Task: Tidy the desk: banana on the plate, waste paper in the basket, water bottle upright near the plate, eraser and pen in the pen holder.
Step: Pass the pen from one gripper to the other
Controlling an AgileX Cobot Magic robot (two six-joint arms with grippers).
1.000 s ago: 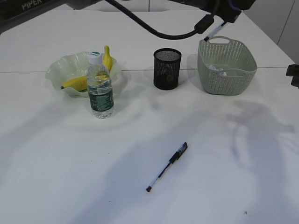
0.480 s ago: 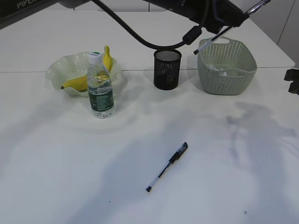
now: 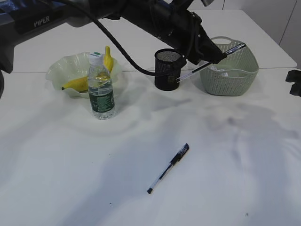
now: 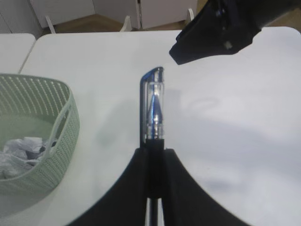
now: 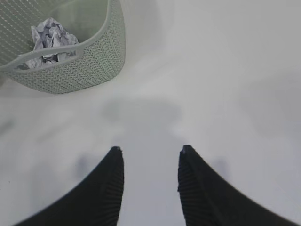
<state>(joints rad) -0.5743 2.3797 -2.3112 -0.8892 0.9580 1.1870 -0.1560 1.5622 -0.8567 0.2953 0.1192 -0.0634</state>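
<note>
The bench [image 3: 225, 155] lay white under me, and my left arm [image 3: 141, 16] reached across from the far left toward the right side. The basket [image 3: 230, 77] stood far right with crumpled waste paper [image 5: 49, 33] inside. The plate [image 3: 59, 70] sat far left holding the banana [image 3: 77, 84], and the water bottle [image 3: 100, 87] stood upright just near of the plate. The pen holder [image 3: 168, 70] stood between plate and basket. My left fingers [image 4: 151, 165] were clenched on a pen [image 3: 211, 61], held at a slant with its clip end over the basket rim and its tip beside the pen holder. My right fingers [image 5: 148, 162] stood released over bare bench, near the basket, grasping nothing. A second pen [image 3: 168, 168] lay alone on the near bench. I could not see the eraser.
</note>
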